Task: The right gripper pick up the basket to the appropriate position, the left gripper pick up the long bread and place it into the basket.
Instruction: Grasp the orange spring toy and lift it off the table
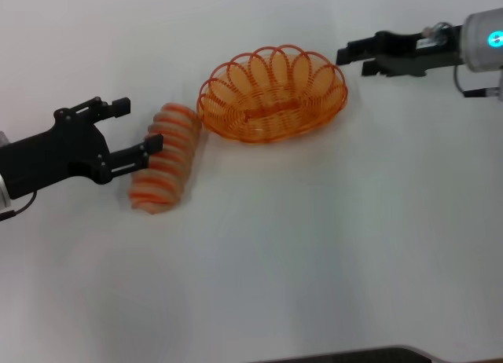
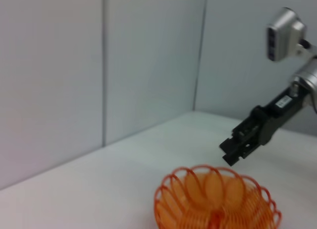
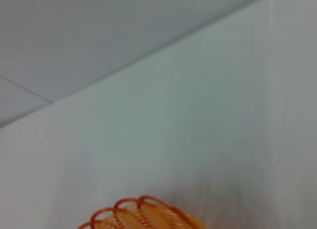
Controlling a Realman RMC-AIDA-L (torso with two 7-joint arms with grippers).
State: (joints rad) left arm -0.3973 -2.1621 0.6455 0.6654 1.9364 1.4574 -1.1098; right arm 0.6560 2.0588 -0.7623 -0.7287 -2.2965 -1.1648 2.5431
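Observation:
The long bread (image 1: 167, 159), pale tan with orange stripes, lies on the white table just left of the basket (image 1: 271, 92). The orange wire basket stands empty on the table; it also shows in the left wrist view (image 2: 215, 201) and its rim shows in the right wrist view (image 3: 141, 216). My left gripper (image 1: 135, 127) is open right beside the bread's left side, with one fingertip (image 1: 153, 145) at the loaf's edge. My right gripper (image 1: 352, 61) is open and empty, just off the basket's right end; it also shows in the left wrist view (image 2: 230, 152).
The white table (image 1: 314, 245) stretches wide in front of the basket and bread. Grey wall panels (image 2: 99, 65) stand behind the table. A dark edge (image 1: 354, 355) shows at the table's near side.

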